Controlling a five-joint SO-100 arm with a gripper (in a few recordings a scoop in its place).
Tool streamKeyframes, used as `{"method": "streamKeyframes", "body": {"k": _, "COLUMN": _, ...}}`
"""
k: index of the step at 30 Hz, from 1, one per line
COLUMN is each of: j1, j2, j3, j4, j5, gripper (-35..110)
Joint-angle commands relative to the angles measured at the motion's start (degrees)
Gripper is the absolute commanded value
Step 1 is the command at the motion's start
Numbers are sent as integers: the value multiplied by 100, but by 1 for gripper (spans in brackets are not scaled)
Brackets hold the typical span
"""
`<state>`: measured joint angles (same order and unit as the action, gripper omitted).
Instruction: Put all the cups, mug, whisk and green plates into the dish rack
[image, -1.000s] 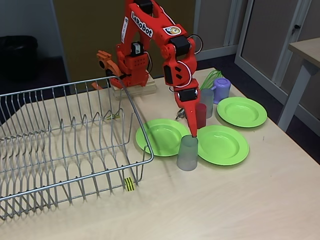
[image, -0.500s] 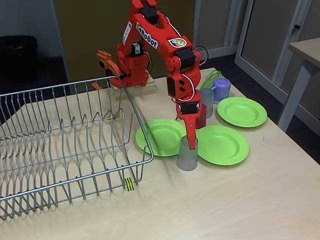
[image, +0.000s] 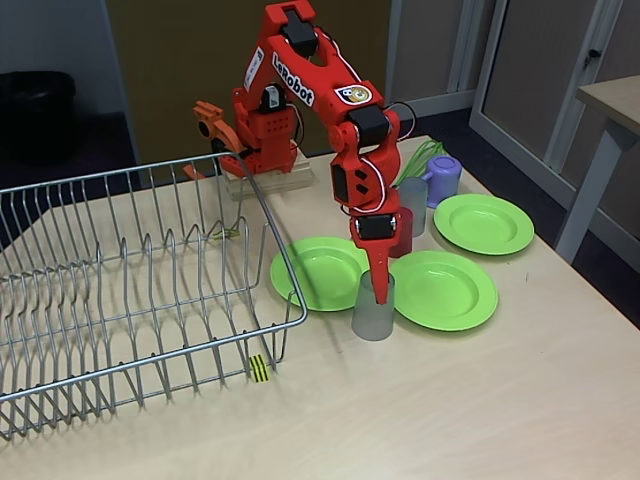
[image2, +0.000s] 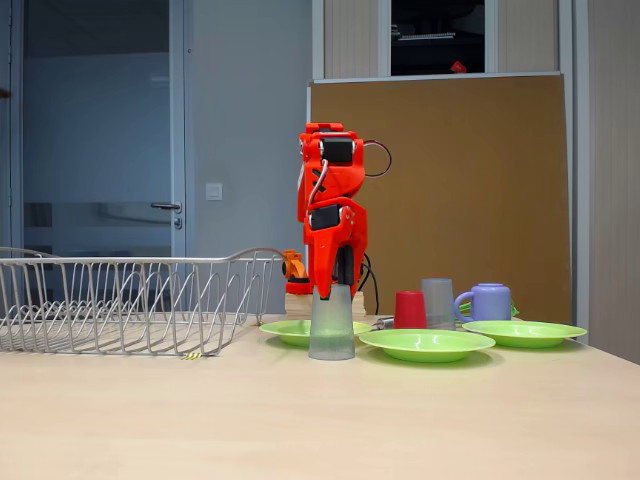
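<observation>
The jaws point straight down at the upturned base of a grey cup, with the tips outside it on either side; whether they are apart or gripping the cup I cannot tell. That cup stands upside down on the counter, directly below the jaws. In a fixed view, one green plate lies just left of the jaws and a second green plate just right of them, the cup sitting in front of the gap between the two. Behind the jaws stand a red cup and another grey cup, with the purple mug and the green whisk farther back. A third green plate lies off to the right. The wire dish rack sits well to the left of the jaws.
</observation>
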<state>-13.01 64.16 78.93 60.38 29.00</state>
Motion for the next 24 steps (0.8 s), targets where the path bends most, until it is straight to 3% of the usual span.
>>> {"method": "streamKeyframes", "body": {"k": 1, "j1": 26, "j2": -18, "j3": -132, "j4": 105, "j5": -44, "gripper": 7}}
{"method": "streamKeyframes", "body": {"k": 9, "j1": -141, "j2": -202, "j3": -1521, "j4": 1134, "j5": -853, "gripper": 3}}
{"method": "streamKeyframes", "body": {"k": 17, "j1": -404, "j2": -1354, "j3": -5291, "j4": 3041, "j5": -2452, "gripper": 0}}
{"method": "streamKeyframes", "body": {"k": 24, "j1": -220, "j2": -914, "j3": -5370, "j4": 3305, "j5": -3059, "gripper": 0}}
